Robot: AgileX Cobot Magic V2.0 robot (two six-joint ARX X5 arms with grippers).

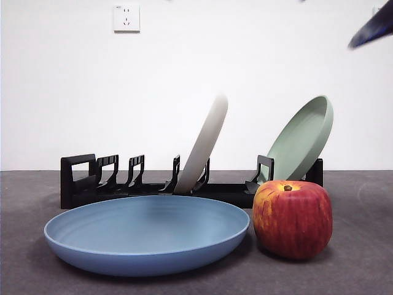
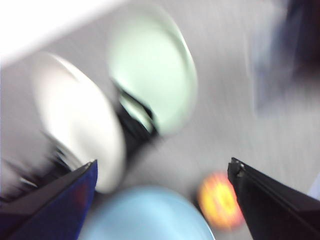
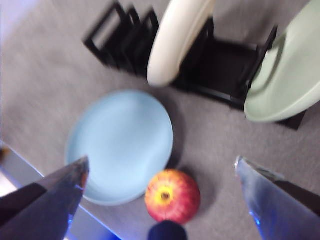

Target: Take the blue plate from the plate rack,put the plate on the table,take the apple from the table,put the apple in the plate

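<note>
The blue plate (image 1: 147,236) lies flat on the table (image 1: 362,258), in front of the plate rack (image 1: 80,181). The apple (image 1: 293,219) stands upright just to the plate's right, close to its rim. My right gripper (image 3: 161,162) hangs open high above the apple (image 3: 172,196) and the blue plate (image 3: 120,145), holding nothing. In the blurred left wrist view my left gripper (image 2: 162,167) is also open and empty, well above the blue plate (image 2: 145,215) and the apple (image 2: 218,200).
A cream-white plate (image 1: 202,144) and a pale green plate (image 1: 301,138) lean in the rack's slots behind. A dark arm tip (image 1: 373,27) shows at the top right corner. A white wall with a socket (image 1: 126,17) is behind.
</note>
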